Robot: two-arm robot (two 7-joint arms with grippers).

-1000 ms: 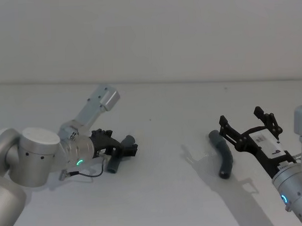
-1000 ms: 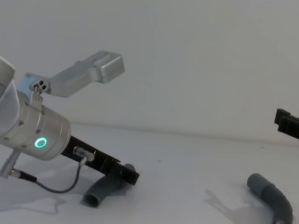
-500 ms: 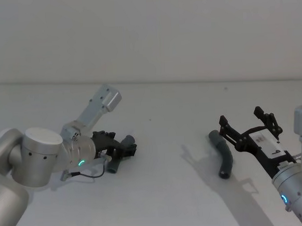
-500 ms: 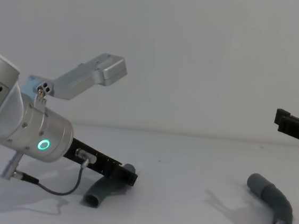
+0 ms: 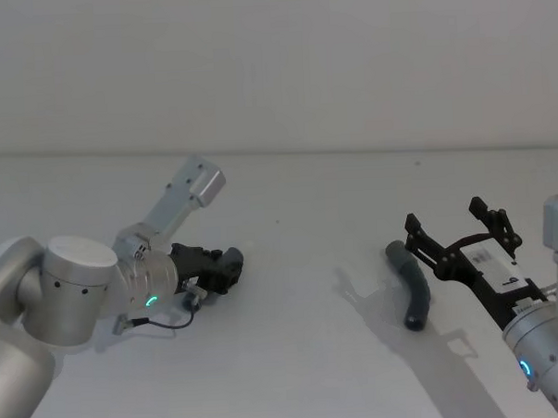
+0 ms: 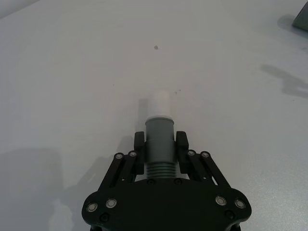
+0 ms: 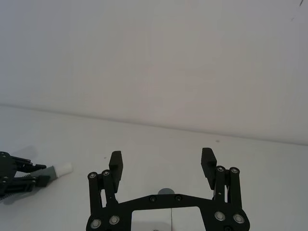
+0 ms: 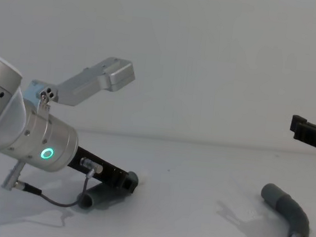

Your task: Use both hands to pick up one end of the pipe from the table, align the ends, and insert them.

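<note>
Head view first, on the left side: the left tool point(image 5: 228, 267) is low over the desk point(image 5: 304, 356). A green light point(image 5: 147, 301) glows on its round silver wrist. Its two black fingers are pressed on one dark grey pipe piece point(image 5: 233, 259), one finger on each side.

Left wrist view shows this hold from close up. The left tool point(image 6: 160, 139) squeezes the pipe piece point(image 6: 159, 149) at its smooth collar, just past the ribbed part. The white tip point(image 6: 158, 103) sticks out in front of the fingers, over the bare desk.

Chest view shows the same piece point(image 8: 90, 199) from the side. It lies low and nearly flat under the left tool point(image 8: 129, 180), with a thin black wire point(image 8: 53, 199) hanging beside it. I cannot tell if the piece touches the desk.

Over on the right side, the other pipe piece point(image 5: 414, 291) lies on the desk, bent like a banana. Chest view shows it point(image 8: 289, 214) lying flat, alone, with one round end facing the camera.

Right next to it in the head view, the right tool point(image 5: 444, 216) hangs in the air. Its fingers are spread wide apart and hold nothing. Right wrist view shows the same wide gap in the right tool point(image 7: 161, 156), and the white tip point(image 7: 62, 169) far off.
</note>
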